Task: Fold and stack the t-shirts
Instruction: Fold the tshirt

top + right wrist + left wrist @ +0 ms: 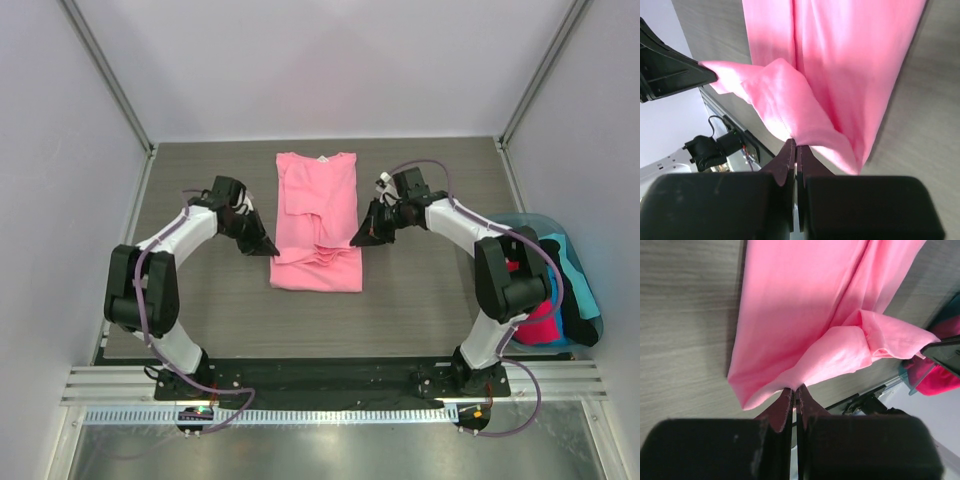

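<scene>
A light pink t-shirt (318, 190) lies as a long narrow strip down the middle of the table, collar at the far end. My left gripper (268, 248) is shut on its left edge near the lower end, pinching a raised fold of cloth (840, 355). On the opposite edge my right gripper (358, 240) is shut on the matching fold (785, 105). Between the two grippers the cloth bunches in wrinkles, and the near edge in front of them is a bend in the cloth. Hot pink (540, 320), black (572, 275) and teal (590, 300) t-shirts sit piled at the right.
A light-blue plastic tub (530, 222) holds that pile at the table's right edge, beside the right arm's base. Grey walls and metal posts close in the table's left, far and right sides. A black rail (330, 375) runs along the near edge.
</scene>
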Controlling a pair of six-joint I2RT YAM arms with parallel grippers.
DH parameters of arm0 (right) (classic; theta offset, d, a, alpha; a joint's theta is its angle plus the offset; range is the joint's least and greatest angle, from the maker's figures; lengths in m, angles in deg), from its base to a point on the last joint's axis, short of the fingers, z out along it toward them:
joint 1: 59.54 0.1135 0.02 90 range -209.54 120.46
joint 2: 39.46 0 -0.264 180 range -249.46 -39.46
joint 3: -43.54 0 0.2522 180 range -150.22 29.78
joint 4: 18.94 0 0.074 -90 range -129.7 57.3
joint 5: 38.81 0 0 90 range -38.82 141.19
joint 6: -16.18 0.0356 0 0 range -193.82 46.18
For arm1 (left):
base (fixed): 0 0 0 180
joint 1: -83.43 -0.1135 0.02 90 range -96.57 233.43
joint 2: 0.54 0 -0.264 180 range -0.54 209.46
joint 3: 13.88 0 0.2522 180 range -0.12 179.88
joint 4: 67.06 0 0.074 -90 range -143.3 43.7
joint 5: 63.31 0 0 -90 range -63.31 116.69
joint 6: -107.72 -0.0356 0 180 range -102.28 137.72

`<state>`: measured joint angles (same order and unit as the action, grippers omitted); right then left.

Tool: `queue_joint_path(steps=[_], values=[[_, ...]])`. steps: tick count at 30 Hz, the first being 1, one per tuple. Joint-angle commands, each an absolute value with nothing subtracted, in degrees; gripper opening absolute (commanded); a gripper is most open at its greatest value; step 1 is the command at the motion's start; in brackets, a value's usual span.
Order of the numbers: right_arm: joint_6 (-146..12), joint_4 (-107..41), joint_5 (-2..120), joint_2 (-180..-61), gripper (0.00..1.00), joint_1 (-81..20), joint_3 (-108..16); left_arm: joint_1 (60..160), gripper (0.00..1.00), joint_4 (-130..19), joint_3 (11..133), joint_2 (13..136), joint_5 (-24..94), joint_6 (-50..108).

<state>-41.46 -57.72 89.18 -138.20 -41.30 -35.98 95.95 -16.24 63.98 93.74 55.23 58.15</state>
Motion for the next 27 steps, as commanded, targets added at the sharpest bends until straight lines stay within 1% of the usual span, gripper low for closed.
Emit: queue_joint_path(steps=[1, 10, 15, 18, 22, 27], values=[[-43.59, -55.12, 88.36, -141.13, 0.01, -41.96, -41.23, 95.04, 0.0, -19.9, 67.55, 95.43, 56.05, 57.98], [-44.99, -54.77, 87.84, -148.35, 0.01, -42.92, -47.91, 94.77, 0.0, -21.4, 75.9, 103.78, 56.57, 56.75], [-45.7, -54.77, 87.66, -152.65, 0.01, -43.89, -52.39, 94.16, 0.0, -20.52, 80.29, 106.86, 55.0, 55.78], [-45.87, -55.12, 87.66, -155.28, 0.01, -44.42, -56.78, 93.54, 0.0, -19.9, 81.96, 108.18, 54.29, 54.9], [-45.88, -55.56, 87.66, -157.75, 0.01, -44.51, -59.6, 93.1, 0.0, -19.55, 82.85, 109.41, 53.85, 54.37], [-45.96, -55.55, 87.4, -159.16, 0.01, -44.51, -60.58, 93.1, 0.0, -20.52, 83.55, 111.08, 53.76, 54.2]])
